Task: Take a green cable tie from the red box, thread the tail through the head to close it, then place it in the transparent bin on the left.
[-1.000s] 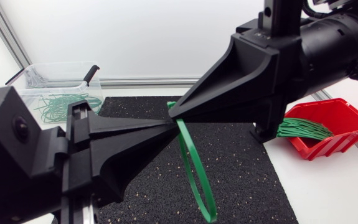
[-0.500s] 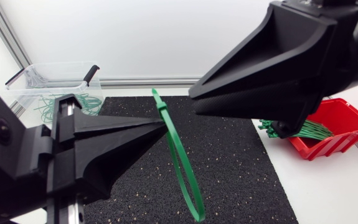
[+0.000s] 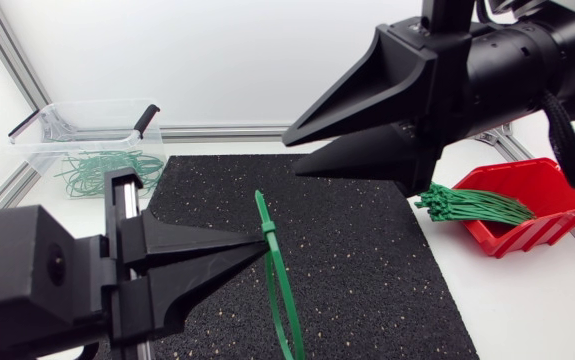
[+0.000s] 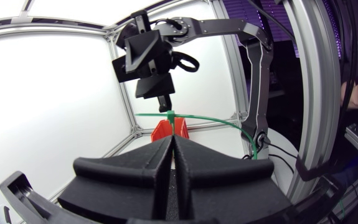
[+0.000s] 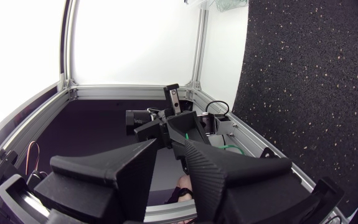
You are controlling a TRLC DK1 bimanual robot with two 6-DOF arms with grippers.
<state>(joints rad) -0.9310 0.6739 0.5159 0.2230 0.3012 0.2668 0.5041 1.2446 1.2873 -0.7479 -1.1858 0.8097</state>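
Observation:
My left gripper (image 3: 266, 243) is shut on a green cable tie (image 3: 279, 290) just below its head. The tie hangs as a long loop over the black mat (image 3: 367, 250), with a short tail sticking up. In the left wrist view the tie (image 4: 198, 117) stands just past the closed fingertips (image 4: 171, 139). My right gripper (image 3: 293, 155) hovers above and to the right of the tie, open and holding nothing. Its spread fingers (image 5: 211, 167) show in the right wrist view. The red box (image 3: 545, 190) at the right holds a bundle of green ties (image 3: 472, 206). The transparent bin (image 3: 42, 135) stands at the back left.
Several closed green ties (image 3: 107, 170) lie in the transparent bin. The black mat covers the middle of the white table. A metal frame rail (image 3: 227, 130) runs along the back edge.
My right gripper has opened, let go of the tie and drawn back to the upper right. My left gripper has carried the tie down and towards the front.

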